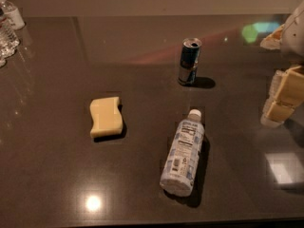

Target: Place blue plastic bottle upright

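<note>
The blue plastic bottle [183, 153] lies on its side on the dark table [57, 175], right of centre. Its white cap points away from me toward the can, and its pale label with black print faces up. My gripper [281, 100] hangs at the right edge of the view, above the table. It is to the right of the bottle's cap end, apart from it, and holds nothing that I can see.
A dark blue-silver drink can [189, 61] stands upright behind the bottle. A yellow sponge [106, 116] lies left of centre. Small clear bottles [7, 25] stand grouped at the far left corner. The table's front edge runs along the bottom.
</note>
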{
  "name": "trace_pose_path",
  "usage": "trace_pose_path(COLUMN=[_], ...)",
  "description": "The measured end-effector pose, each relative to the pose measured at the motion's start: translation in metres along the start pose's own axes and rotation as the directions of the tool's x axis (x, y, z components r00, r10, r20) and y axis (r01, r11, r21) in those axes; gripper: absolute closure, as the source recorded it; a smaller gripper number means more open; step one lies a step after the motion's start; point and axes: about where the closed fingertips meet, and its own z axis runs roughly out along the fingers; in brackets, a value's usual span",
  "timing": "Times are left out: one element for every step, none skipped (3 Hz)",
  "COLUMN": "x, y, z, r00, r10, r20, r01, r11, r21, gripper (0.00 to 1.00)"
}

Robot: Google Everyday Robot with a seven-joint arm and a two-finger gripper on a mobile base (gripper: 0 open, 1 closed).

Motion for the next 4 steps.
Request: trace_pose_path(x=[-0.001,-0.014,-0.036,-0.066], y=[-0.001,0.001,0.007,0.020], z=[-0.001,0.005,0.019,0.034], r00=[1.000,0.997,0.980,0.936], r10=[-0.005,-0.074,-0.187,-0.323], r20=[0.005,0.021,0.067,0.136], r01=[0.005,0.074,0.190,0.335], r11=[1.0000,0.9971,0.9809,0.9397], r21=[0.001,-0.018,-0.042,-0.071], gripper=[0.00,0.00,0.00,0.00])
